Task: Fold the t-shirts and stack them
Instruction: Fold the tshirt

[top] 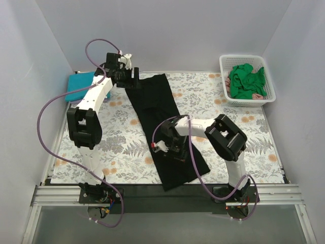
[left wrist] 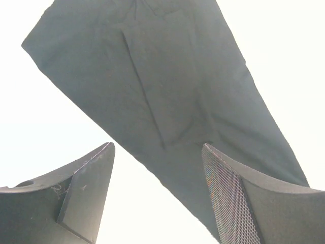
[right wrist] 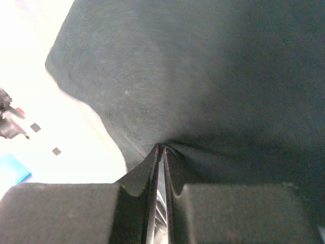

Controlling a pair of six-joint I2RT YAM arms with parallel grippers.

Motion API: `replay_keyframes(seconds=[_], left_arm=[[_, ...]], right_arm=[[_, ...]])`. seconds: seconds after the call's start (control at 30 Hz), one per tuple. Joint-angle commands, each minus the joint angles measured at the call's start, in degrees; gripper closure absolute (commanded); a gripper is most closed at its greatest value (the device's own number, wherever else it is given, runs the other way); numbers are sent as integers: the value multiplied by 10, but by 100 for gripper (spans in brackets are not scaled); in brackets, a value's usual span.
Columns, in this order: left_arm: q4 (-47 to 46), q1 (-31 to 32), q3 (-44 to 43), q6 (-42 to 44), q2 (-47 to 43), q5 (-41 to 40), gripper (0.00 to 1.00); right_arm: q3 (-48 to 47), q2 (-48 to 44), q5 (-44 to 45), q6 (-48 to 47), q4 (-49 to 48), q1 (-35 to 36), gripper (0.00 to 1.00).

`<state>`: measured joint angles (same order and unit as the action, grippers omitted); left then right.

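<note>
Your bench is crossed by the black shirt, which lies flat as one long narrow strip. Its long axis is the thing to steer by: it slants from the far side, just left of centre, down to the near edge, right of centre.

Off at the far right stands the white basket with the green shirts heaped inside. A folded teal shirt sits at the far left corner. Both are well apart from the strip.

Your left tool hangs at the far end of the strip, close to its left corner. Its fingers are spread wide with nothing between them, and its own camera shows the black cloth lying beyond the tips, untouched.

Your right tool is down on the near half of the strip, toward its left edge. Its fingers are pressed together on a pinched ridge of the black cloth.

So each arm is by the end nearer to it, and the strip runs from one tool to the other. I judge the next fold goes end over end along that slant. If so, carry the near part up and leftward, following the strip's own line and not straight across the bench. A pull off that line would likely skew the layers.
</note>
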<state>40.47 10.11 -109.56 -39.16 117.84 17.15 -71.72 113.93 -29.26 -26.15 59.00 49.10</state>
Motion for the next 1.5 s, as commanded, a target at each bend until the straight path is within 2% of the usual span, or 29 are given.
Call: replay_keyframes(seconds=[0.0, 0.03, 0.1, 0.13, 0.23, 0.4, 0.53, 0.73, 0.93, 1.07, 1.17, 1.3, 1.47], left_arm=[[11, 5, 60, -19, -42, 47, 32], [15, 5, 69, -19, -44, 56, 32], [28, 5, 95, -21, -45, 79, 40], [29, 6, 106, -24, -43, 84, 42], [40, 14, 123, -19, -26, 104, 51], [44, 27, 123, -23, 4, 96, 54], [42, 27, 105, -29, 41, 66, 55], [76, 33, 40, -12, 128, 66, 55], [98, 46, -69, -9, 210, 74, 56], [88, 45, -113, -24, 230, 75, 56], [79, 41, -109, -29, 195, 83, 52], [73, 37, -74, -22, 134, 95, 48], [75, 37, 18, -19, 92, 109, 46]], right_arm=[[-47, 36, -90, 27, -27, 73, 87], [-85, 45, -97, 32, -32, 88, 87], [-140, 78, -132, 48, -35, 121, 87], [-200, 87, -152, 52, -34, 125, 87], [-278, 93, -217, 58, -34, 115, 84], [-364, 49, -311, 49, -33, 27, 77], [-373, 33, -314, 59, -37, -60, 77], [-395, 62, -185, 137, -103, -167, 80], [-444, 112, -74, 187, -178, -211, 82], [-491, 160, -6, 180, -198, -218, 84], [-516, 197, 41, 178, -203, -222, 85], [-496, 194, 51, 187, -221, -226, 85], [-451, 187, 59, 195, -258, -227, 85]])
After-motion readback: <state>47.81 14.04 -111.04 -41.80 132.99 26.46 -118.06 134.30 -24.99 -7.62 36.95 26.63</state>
